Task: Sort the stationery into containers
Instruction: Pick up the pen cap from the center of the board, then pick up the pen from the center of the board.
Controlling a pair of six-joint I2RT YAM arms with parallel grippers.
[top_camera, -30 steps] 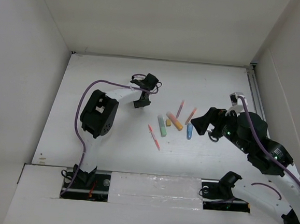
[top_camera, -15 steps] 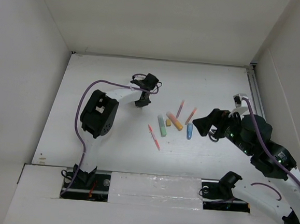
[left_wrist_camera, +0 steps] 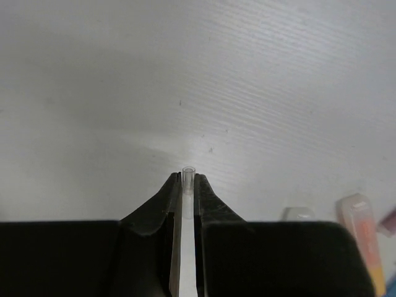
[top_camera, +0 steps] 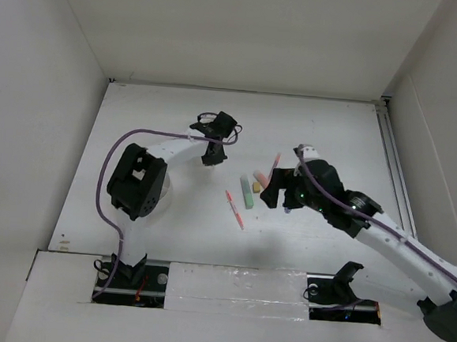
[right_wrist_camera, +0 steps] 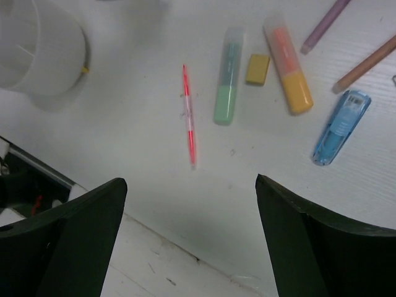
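Note:
My left gripper [top_camera: 214, 144] is shut on a thin pale pen with a clear tip [left_wrist_camera: 189, 171], held just above the table left of the stationery. My right gripper [top_camera: 275, 193] is open and empty, hovering over the group. The right wrist view shows a red pen [right_wrist_camera: 189, 117], a green marker [right_wrist_camera: 228, 77], a yellow-orange block [right_wrist_camera: 257, 68], an orange marker [right_wrist_camera: 288, 71], a blue marker [right_wrist_camera: 340, 127], a purple pen [right_wrist_camera: 325, 25] and an orange pen [right_wrist_camera: 368, 62]. The white tub [right_wrist_camera: 37, 49] is at its top left. No scissors are in view.
In the top view the red pen [top_camera: 234, 209], green marker [top_camera: 247, 191] and block [top_camera: 256, 187] lie mid-table. The left arm's elbow [top_camera: 137, 181] hangs over the left side. White walls enclose the table; a rail [top_camera: 392, 152] runs along the right edge.
My right arm has swung left and forward, and its gripper now covers the blue marker from above. My left arm's elbow has shifted left; its gripper has barely moved.

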